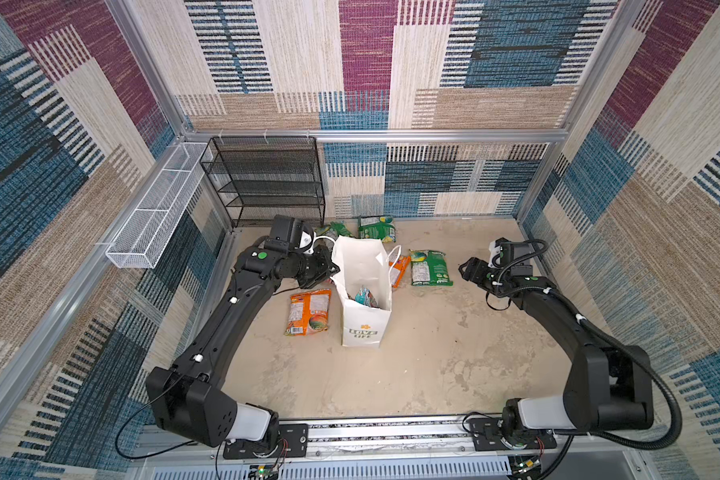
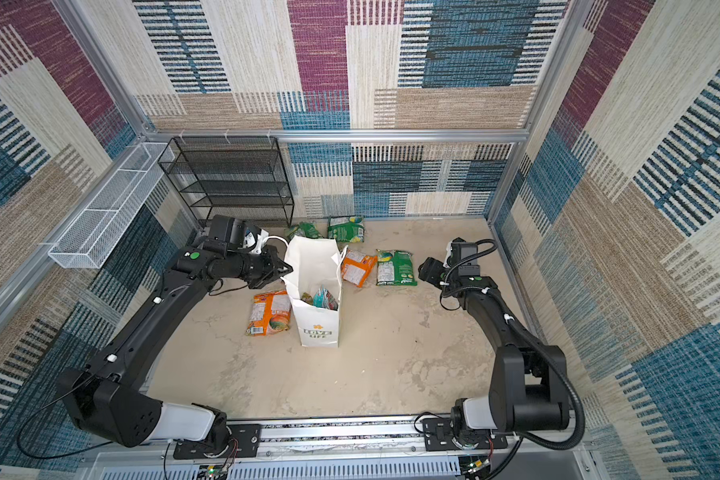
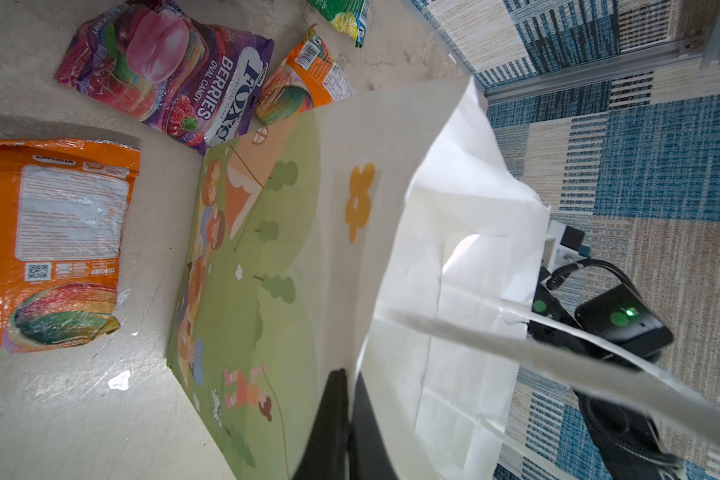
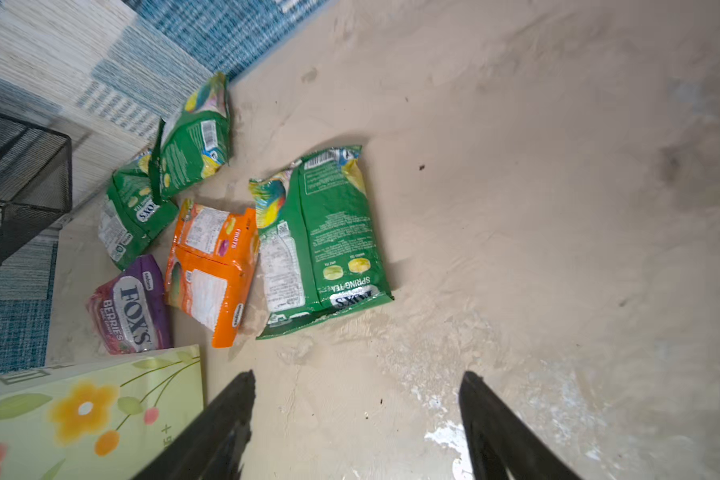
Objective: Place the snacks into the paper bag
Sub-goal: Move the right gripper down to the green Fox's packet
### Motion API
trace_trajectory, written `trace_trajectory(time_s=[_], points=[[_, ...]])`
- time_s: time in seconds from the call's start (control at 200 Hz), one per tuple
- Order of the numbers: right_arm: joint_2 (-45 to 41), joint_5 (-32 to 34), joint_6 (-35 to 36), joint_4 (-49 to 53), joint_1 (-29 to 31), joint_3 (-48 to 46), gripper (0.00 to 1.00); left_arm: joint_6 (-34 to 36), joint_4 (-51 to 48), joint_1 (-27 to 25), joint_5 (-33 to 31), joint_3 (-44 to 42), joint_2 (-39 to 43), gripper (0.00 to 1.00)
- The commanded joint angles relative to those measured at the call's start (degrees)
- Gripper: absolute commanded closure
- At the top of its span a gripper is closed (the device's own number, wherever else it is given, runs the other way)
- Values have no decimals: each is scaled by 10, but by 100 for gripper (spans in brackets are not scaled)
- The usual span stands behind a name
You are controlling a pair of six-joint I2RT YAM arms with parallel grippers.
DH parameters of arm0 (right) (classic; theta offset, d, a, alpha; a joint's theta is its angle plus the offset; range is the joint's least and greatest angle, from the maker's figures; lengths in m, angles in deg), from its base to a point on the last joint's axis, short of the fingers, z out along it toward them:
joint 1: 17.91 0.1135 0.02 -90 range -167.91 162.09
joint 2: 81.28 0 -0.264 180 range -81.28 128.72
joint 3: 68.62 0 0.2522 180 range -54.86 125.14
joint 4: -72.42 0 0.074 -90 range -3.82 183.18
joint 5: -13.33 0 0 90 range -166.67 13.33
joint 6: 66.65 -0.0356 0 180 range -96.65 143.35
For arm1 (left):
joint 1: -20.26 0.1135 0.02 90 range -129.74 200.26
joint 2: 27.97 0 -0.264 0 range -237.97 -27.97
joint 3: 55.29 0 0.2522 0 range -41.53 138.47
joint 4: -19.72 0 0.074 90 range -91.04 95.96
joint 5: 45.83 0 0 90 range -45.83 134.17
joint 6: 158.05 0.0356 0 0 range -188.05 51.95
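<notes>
Presently: paper bag (image 1: 366, 320) upright at table (image 1: 433, 365) centre, rim pinched in closed left gripper (image 3: 348, 375); right gripper (image 4: 358, 376) spread wide, empty; teal packet (image 1: 364, 296) inside bag; other snacks (image 1: 429, 268) loose beside it, toward far edge.

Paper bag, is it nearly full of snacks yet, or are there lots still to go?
Not yet. Done: a teal packet shows inside the paper bag. In hand: the left gripper is shut on the bag's rim; the right gripper is open, empty. Left on the floor: near orange packet, far orange packet, right green packet, back green packet, smaller green packet, purple berries packet.
</notes>
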State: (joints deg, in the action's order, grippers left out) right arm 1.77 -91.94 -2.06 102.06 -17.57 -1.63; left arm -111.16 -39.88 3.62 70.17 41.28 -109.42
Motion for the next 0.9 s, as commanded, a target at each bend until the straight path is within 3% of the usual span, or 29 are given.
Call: trace_trajectory(time_s=[0.0,0.12,0.341,0.641,0.896], points=[[45,-50,-3,-86,-3,0,24,-3,15,4,11,3,3,100],[109,-86,-5,-89,-3,24,31,-2,18,7,14,3,4,100],[186,-86,-10,-72,-3,64,36,-2,18,9,14,3,5,100],[252,-92,-1,-60,-3,103,42,-3,19,12,17,3,3,100],[293,-100,1,-49,-3,123,55,-5,20,13,19,1,0,100]])
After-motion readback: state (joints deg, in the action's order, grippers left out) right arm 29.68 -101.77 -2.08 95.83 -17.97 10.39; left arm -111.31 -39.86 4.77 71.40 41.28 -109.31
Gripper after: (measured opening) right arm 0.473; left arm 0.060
